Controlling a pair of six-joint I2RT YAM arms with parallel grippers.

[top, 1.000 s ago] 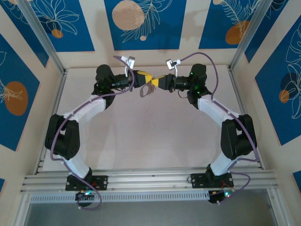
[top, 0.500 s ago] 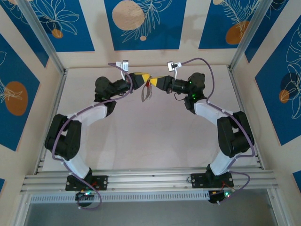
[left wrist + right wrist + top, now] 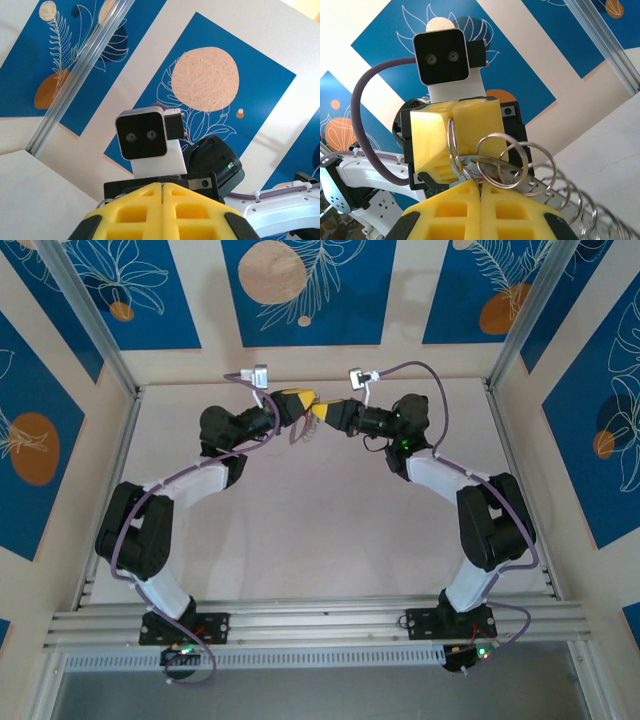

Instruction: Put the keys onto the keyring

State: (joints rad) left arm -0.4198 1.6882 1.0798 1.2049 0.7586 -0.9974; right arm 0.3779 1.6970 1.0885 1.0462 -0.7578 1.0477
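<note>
My left gripper (image 3: 303,404) and right gripper (image 3: 319,412) meet tip to tip, raised near the back of the table. The keyring (image 3: 520,165), a grey metal strip carrying several wire loops, hangs between them and trails off to the lower left in the top view. In the right wrist view the left gripper (image 3: 451,125) faces me, shut on one thin loop of the keyring. A metal sliver (image 3: 162,191) shows in its seam. The right gripper (image 3: 481,184) is shut, with a speck of the red key (image 3: 478,178) at its tips against the loops. The key's blade is hidden.
The pale table (image 3: 320,510) lies below the raised grippers. Blue patterned wall panels (image 3: 300,290) stand close behind them. Aluminium posts (image 3: 95,330) rise at the back corners, and a rail (image 3: 320,620) runs along the near edge by the arm bases.
Both grippers have stayed about where they were, holding the keyring. The ring now hangs tighter between their tips.
</note>
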